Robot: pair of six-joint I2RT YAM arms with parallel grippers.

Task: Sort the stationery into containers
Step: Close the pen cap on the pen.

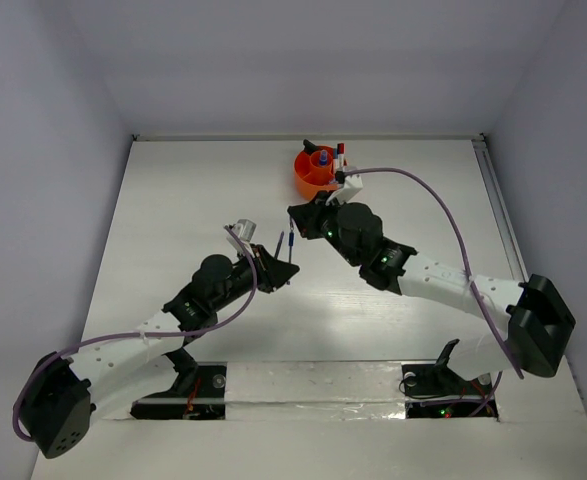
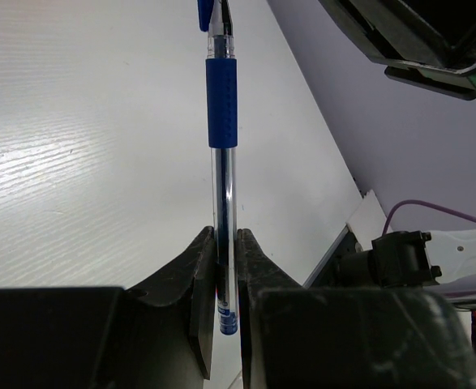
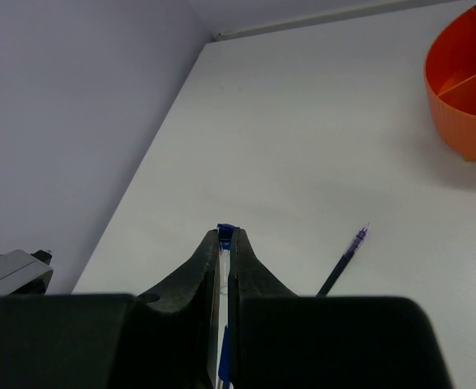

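Stationery stands upright in the orange tub [image 1: 305, 182], which sits near the far edge of the white table [image 1: 193, 200], a little right of centre. A blue cap [image 1: 323, 157] and a red-tipped piece [image 1: 341, 150] poke above its rim. The tabletop is matte white with faint streaks of grain. Plain lilac-grey walls [image 1: 323, 60] box it in at the back and on both sides, and a pale rail [image 1: 491, 190] runs along its right edge. Over mid-table the left gripper [image 2: 225, 237] is clamped tight on the tail of a clear pen with a blue grip [image 2: 222, 105], which points away from it. Close by, the right gripper [image 3: 226, 238] is pinched closed on the blue cap end [image 3: 225, 232] of the same pen. A dark pen with a violet tip [image 3: 347, 258] shows beside it over the table.
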